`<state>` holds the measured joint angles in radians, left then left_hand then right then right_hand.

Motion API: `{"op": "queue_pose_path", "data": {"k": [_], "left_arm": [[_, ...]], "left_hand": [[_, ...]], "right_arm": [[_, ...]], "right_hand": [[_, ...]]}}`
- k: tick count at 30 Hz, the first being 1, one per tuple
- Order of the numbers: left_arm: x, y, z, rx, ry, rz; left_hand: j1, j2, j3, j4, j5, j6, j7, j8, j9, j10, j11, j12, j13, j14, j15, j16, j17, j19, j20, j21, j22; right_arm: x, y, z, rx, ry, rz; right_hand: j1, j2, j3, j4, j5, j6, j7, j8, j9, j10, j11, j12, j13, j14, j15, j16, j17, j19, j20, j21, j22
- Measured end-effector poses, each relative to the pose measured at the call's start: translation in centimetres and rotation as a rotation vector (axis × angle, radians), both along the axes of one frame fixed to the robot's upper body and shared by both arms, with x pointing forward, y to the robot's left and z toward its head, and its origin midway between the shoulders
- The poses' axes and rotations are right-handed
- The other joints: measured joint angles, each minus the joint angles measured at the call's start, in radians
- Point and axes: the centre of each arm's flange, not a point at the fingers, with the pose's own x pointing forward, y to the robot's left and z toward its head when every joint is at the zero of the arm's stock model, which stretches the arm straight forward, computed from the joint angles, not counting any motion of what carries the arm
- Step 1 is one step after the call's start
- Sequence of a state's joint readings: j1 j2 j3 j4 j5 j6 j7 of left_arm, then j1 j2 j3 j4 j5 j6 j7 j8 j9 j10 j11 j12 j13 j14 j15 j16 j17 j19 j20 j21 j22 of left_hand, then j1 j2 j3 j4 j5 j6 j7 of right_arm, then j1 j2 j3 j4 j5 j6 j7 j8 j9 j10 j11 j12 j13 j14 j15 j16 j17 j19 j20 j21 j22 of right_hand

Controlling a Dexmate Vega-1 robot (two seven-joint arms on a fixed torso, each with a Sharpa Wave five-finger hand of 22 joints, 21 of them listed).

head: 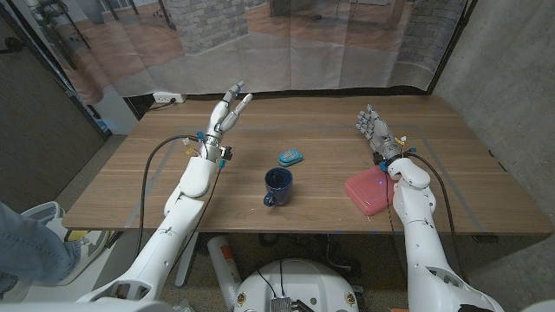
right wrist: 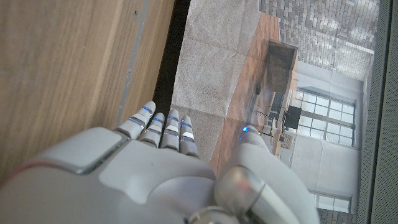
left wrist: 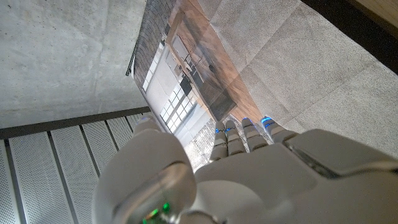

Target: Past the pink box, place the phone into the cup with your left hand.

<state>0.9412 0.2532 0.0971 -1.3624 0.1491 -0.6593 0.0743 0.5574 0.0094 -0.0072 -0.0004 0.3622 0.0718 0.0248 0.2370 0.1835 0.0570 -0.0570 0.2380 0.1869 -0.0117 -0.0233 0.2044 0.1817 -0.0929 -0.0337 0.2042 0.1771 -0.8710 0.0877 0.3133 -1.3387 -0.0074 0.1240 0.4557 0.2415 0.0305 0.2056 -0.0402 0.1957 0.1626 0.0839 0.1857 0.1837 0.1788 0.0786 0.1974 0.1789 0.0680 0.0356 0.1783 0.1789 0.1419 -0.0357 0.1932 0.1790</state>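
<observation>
A dark blue cup point(head: 277, 185) stands upright near the table's middle, its handle toward the front. Just behind it to the right lies a small teal phone point(head: 290, 158). The pink box point(head: 369, 191) lies at the front right, beside my right forearm. My left hand point(head: 227, 111) is raised over the table's far left part, fingers apart and pointing away, holding nothing. In the left wrist view the left hand point(left wrist: 249, 174) holds nothing. My right hand point(head: 374, 130) is up behind the pink box, fingers extended and empty; the right wrist view shows the right hand point(right wrist: 155, 168) bare too.
The wooden table point(head: 321, 143) ends at a curtain backdrop point(head: 286, 52) along its far edge. A power strip point(head: 167, 98) lies on the table at the far left corner. A person's leg point(head: 26, 243) is at the picture's lower left.
</observation>
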Motion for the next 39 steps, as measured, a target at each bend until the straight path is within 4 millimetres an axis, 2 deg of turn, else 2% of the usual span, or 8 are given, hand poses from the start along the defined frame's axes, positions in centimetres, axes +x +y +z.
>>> {"op": "queue_pose_path", "data": {"k": [26, 39], "left_arm": [[-0.8, -1.1, 0.5, 0.128, -0.021, 0.103], [-0.9, -1.9, 0.6, 0.194, -0.024, 0.146]], "left_hand": [[0.036, -0.001, 0.003, -0.019, 0.015, 0.02, -0.002, 0.0, 0.0, 0.018, 0.003, 0.0, 0.002, 0.011, -0.011, 0.0, 0.0, 0.012, -0.002, 0.0, 0.0], [0.053, 0.0, 0.007, -0.024, 0.023, 0.03, -0.002, 0.0, 0.0, 0.03, -0.005, 0.0, 0.002, 0.019, -0.01, 0.0, 0.0, 0.012, -0.002, 0.0, 0.0]], "right_arm": [[0.0, 0.2, 0.4, 0.0, -0.009, 0.007], [0.2, 0.4, 0.3, 0.006, -0.01, 0.013]], "right_hand": [[0.0, 0.0, 0.0, 0.0, 0.0, 0.005, -0.005, 0.0, 0.0, 0.0, 0.0, 0.0, 0.0, 0.0, 0.0, 0.0, 0.0, 0.0, 0.0, 0.0, 0.0], [0.0, 0.0, 0.0, 0.0, 0.0, 0.005, -0.005, 0.0, 0.0, 0.004, -0.004, 0.008, 0.0, 0.0, 0.0, 0.0, 0.0, 0.0, 0.0, 0.0, 0.0]]}}
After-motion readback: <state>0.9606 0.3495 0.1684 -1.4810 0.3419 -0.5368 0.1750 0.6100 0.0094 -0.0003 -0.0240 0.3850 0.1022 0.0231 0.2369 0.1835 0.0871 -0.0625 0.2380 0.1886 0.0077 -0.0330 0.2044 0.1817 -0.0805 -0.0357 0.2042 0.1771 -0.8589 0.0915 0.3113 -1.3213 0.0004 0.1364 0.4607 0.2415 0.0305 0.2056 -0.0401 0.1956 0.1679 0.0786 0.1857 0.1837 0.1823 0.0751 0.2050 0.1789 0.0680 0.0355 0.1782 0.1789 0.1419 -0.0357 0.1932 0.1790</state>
